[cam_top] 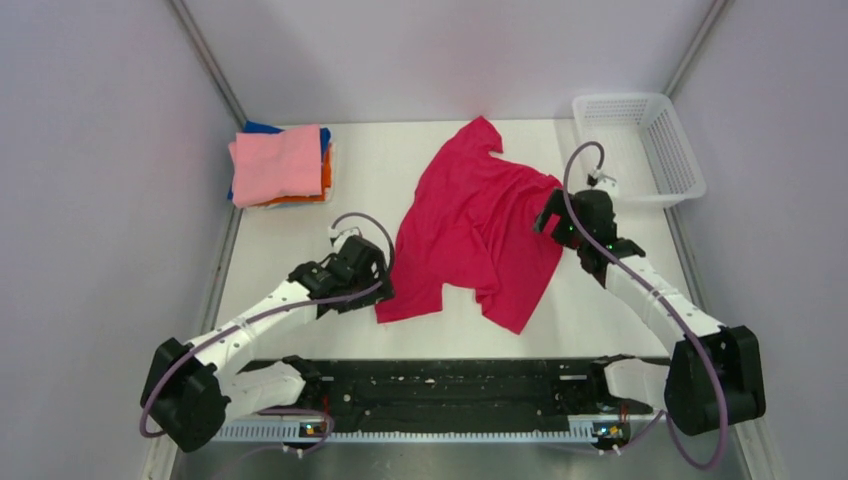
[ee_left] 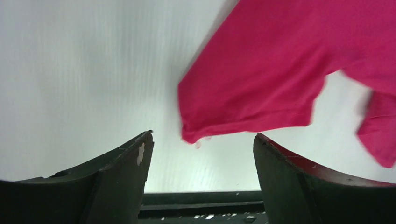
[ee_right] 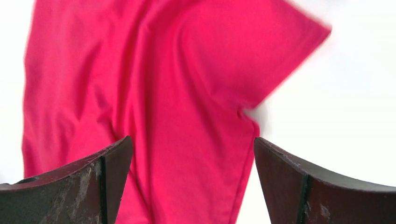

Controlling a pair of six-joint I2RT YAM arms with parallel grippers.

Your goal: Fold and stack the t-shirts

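A crimson-red t-shirt (cam_top: 470,225) lies crumpled and spread on the white table's middle. My left gripper (cam_top: 372,278) is open and empty just left of the shirt's near-left corner; the left wrist view shows that corner (ee_left: 261,88) beyond the spread jaws. My right gripper (cam_top: 550,215) is open above the shirt's right edge, with red cloth (ee_right: 154,102) under the jaws in the right wrist view. A stack of folded tees (cam_top: 280,165) stands at the back left, light pink on top, orange, blue and white edges below.
A white plastic mesh basket (cam_top: 640,148) stands at the back right corner. Grey walls close the table at left, right and back. A black rail (cam_top: 450,395) runs along the near edge between the arm bases.
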